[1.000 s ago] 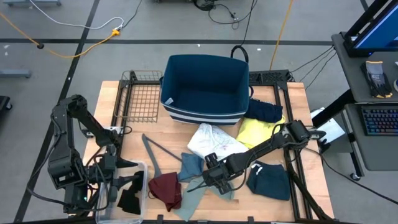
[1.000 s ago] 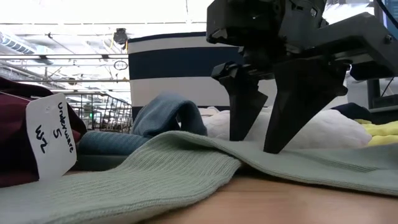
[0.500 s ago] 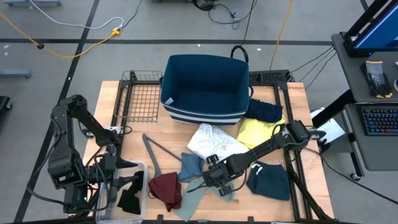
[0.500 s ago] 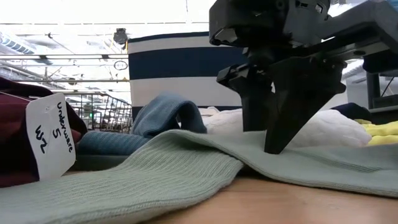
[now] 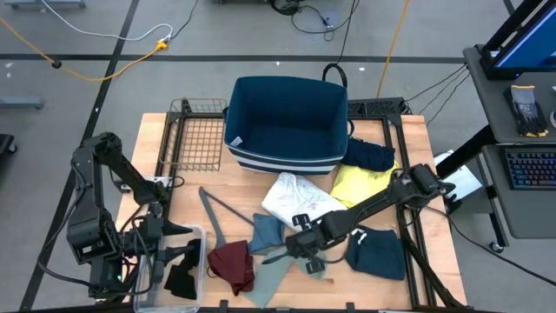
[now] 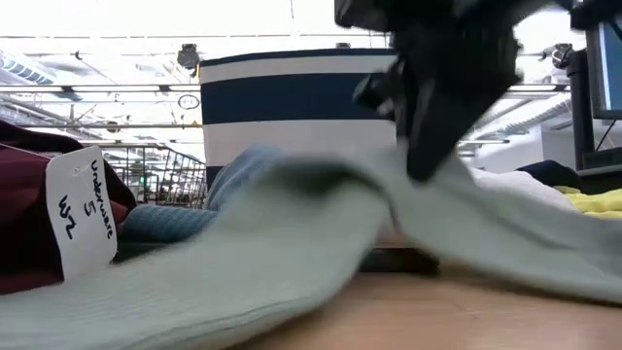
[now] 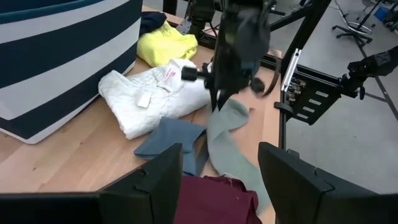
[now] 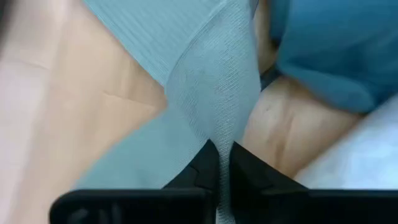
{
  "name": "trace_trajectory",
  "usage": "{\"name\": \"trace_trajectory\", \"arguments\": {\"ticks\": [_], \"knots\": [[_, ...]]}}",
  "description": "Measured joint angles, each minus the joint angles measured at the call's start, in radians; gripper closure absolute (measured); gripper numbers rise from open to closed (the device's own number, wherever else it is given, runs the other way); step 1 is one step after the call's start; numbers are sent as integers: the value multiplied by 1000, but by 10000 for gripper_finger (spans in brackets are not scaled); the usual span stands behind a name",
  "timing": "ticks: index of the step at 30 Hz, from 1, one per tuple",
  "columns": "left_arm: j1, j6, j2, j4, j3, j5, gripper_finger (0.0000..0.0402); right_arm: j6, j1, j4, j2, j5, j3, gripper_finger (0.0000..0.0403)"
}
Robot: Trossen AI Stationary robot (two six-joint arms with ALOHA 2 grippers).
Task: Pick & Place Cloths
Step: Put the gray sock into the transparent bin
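Right gripper (image 5: 300,246): near-centre of the wooden table (image 5: 408,139), fingers (image 8: 200,171) clenched on a fold of the ribbed grey-green knit cloth (image 5: 276,274). The pinched fold is raised off the table; the rest of the cloth trails down toward the near edge. In the low view the lifted cloth (image 6: 292,233) hangs as a drape below the gripper (image 6: 428,165).

Left gripper (image 5: 174,261): near-left corner, above a clear plastic bin (image 5: 196,235); fingers (image 7: 155,180) spread apart, holding nothing.

Blue knit cloth (image 5: 263,231): lying flat just left of the right gripper, touching the grey-green cloth.

Maroon cloth (image 5: 230,263): near edge, left of the grey-green cloth, beside the bin. A white paper tag (image 6: 83,209) with handwriting shows against it in the low view.

White crumpled cloth (image 5: 295,197): centre of the table, just far of the right gripper.

Yellow cloth (image 5: 360,183): right of the white cloth, under the right arm.

Navy cloth (image 5: 365,155): far of the yellow cloth, against the right side of the basket.

Dark teal cloth (image 5: 378,254): near-right, right of the right gripper.

Black cloth (image 5: 182,280): inside the clear bin.

Navy fabric basket with white stripes (image 5: 287,156): far-centre, upright.

Narrow grey cloth strip: lying left of the blue cloth.

Black wire rack (image 5: 195,139): far-left, beside the basket.
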State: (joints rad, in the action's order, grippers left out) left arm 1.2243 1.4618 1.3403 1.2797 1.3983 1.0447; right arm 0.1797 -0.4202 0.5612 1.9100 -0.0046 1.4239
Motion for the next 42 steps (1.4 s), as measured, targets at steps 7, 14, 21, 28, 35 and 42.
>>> {"name": "trace_trajectory", "arguments": {"ticks": [7, 14, 21, 28, 35, 42], "knots": [[0, 0, 0, -1, 0, 0, 188, 65, 0, -16, -189, 0, 0, 398], [0, 0, 0, -20, 0, 0, 188, 108, 0, -173, -402, 29, 2, 401], [-44, -83, 0, -107, 0, 1, 188, 26, 1, -491, -536, 64, 2, 402], [-153, -271, 0, -244, 0, 1, 188, -44, 2, -679, -556, 61, 3, 402], [-275, -537, 0, -473, 0, -96, 188, -36, 5, -685, -518, 61, 3, 402], [-416, -842, 0, -797, 0, -327, 188, -35, 14, -705, -471, 56, 3, 402]]}}
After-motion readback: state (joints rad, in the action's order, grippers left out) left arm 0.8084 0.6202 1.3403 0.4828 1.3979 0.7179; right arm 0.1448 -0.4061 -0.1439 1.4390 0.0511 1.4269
